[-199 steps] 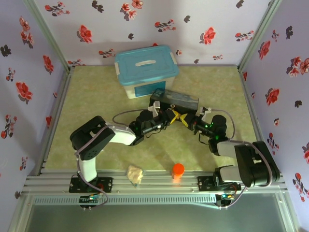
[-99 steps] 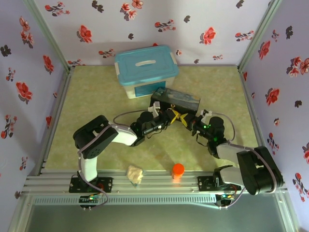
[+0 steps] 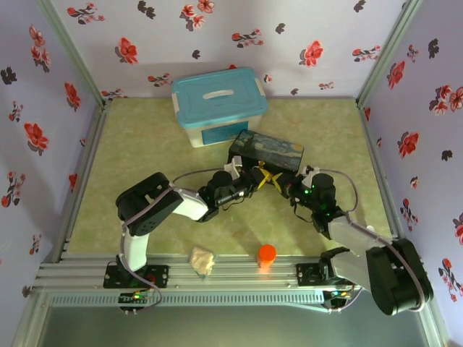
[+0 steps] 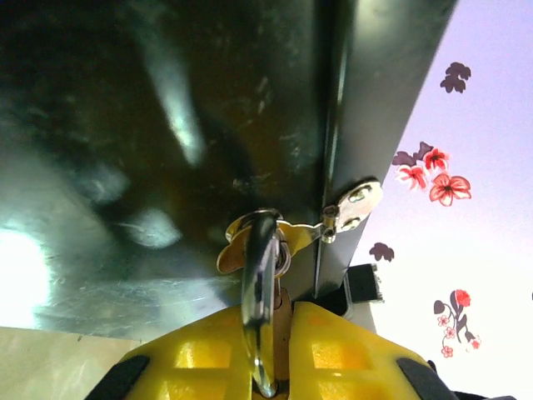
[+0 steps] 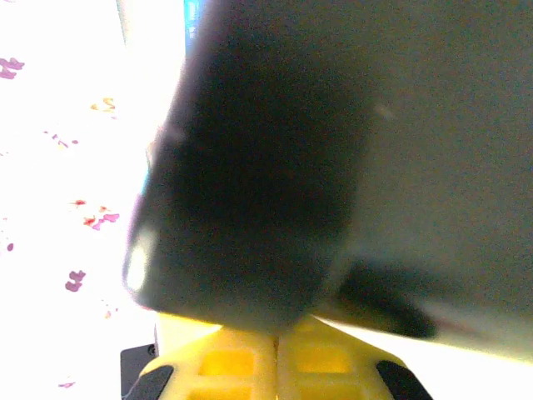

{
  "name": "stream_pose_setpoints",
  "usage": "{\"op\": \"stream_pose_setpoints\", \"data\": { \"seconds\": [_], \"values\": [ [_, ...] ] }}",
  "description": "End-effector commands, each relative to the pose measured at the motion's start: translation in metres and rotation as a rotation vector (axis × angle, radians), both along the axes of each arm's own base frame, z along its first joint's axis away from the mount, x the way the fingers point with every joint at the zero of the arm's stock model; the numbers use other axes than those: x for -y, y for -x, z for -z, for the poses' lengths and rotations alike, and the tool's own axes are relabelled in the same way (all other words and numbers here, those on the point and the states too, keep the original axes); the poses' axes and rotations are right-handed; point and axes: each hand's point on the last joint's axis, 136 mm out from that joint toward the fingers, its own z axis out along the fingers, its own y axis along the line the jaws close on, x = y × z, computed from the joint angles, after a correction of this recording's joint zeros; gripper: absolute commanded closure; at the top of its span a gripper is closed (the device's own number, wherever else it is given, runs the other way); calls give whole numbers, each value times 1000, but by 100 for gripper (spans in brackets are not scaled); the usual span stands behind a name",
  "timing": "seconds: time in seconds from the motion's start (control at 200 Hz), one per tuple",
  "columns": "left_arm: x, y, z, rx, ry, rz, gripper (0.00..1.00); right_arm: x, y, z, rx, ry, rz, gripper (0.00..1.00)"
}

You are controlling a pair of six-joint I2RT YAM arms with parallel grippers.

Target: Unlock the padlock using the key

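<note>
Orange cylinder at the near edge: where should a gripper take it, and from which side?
The orange cylinder is probably best gripped on its round wall near the top, jaws coming straight down astride it. It stands upright, apart from other things, and right by the near rail, so a level approach from that side looks blocked.

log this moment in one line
left gripper: jaws shut on padlock | right gripper: jaws shut, by tin box
</note>
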Motion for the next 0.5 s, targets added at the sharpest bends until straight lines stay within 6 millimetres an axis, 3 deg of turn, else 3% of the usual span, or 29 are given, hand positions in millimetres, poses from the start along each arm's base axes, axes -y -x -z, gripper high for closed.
{"op": "stream_pose_setpoints", "data": {
  "seconds": [0.0, 0.03, 0.08, 0.115, 0.21, 0.34, 0.495],
  "values": [
    [17, 25, -19, 37, 62, 107, 100, -17, 6, -8, 39, 28, -109, 90],
    [17, 25, -17, 36, 59, 104, 100, -17, 5, -7, 26, -5, -103, 88],
    [14, 24, -15, 31, 57, 97, 100, -20, 4, -8, 26, -41, -116, 73],
    [11, 23, -14, 28, 55, 90, 100, -22, 5, -10, 41, -36, -140, 69],
    [1, 17, -5, 15, 16, 62, 100, -16, 12, -3, 69, 105, -154, 68],
    [-10, 16, 11, -3, -102, 47, 100, 16, 29, 4, 142, 490, -149, 67],
    [-15, 21, 21, -21, -184, 70, 100, 27, 40, 0, 338, 713, -243, 75]
  ]
}}
